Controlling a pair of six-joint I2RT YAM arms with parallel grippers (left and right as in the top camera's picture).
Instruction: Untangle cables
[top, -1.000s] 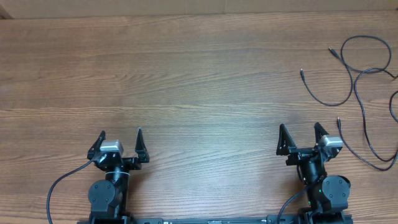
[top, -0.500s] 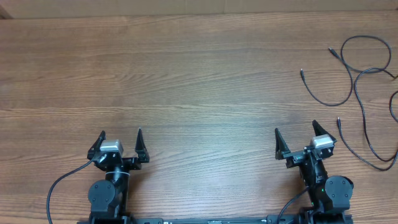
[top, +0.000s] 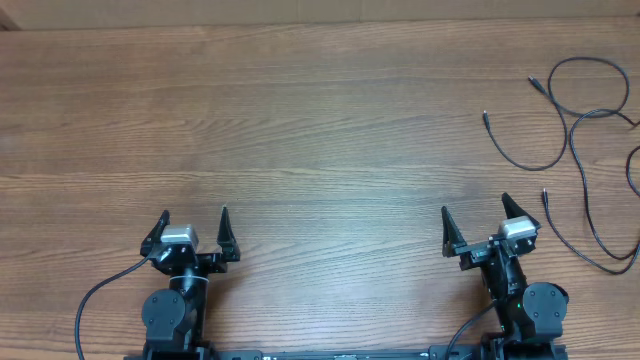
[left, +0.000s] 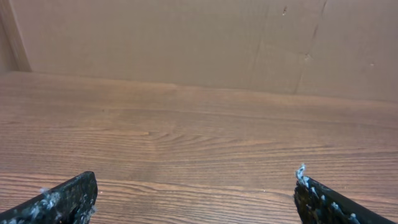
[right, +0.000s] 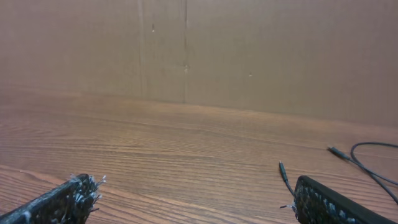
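— Two grippers seen from overhead: how do they stand?
— The left gripper (top: 194, 215) and the right gripper (top: 476, 207) sit at the near edge of the table (top: 320, 120), both with jaws spread wide and holding nothing. The cables (top: 583, 180) lie loose at the far right, near the right gripper and well apart from the left.
— And the left wrist?
— The left gripper (left: 194, 180) is wide, with wood and a cardboard wall (left: 186, 43) ahead.
— The right wrist?
— The right gripper (right: 196, 183) is wide too. The cables (right: 341, 152) lie on the wood ahead to its right, one plug end near the right finger.
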